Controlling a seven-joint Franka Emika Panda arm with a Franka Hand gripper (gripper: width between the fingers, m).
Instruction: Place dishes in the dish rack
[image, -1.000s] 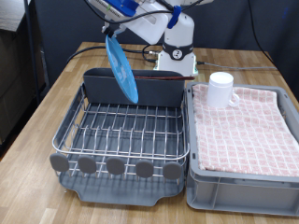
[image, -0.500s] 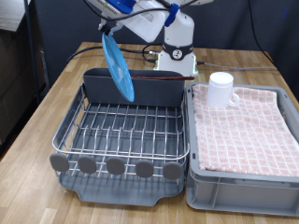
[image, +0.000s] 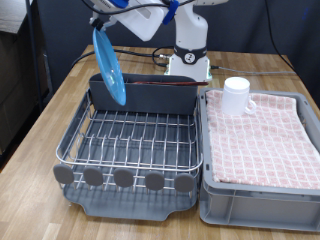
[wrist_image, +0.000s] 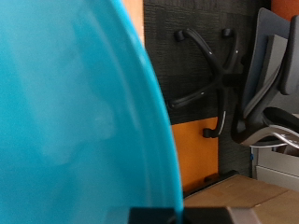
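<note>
Light-blue, round and flat, the plate (image: 108, 68) hangs on edge, pinched by the end effector (image: 102, 23).

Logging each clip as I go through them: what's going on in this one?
The arm is holding the light-blue plate on edge in the air, above the dish rack near its tall back compartment, towards the exterior view's left. The gripper itself is visible at the top of that view; the wrist view is mostly filled by the plate. The white mug stands on the pink checked cloth in the grey bin beside the rack.
</note>
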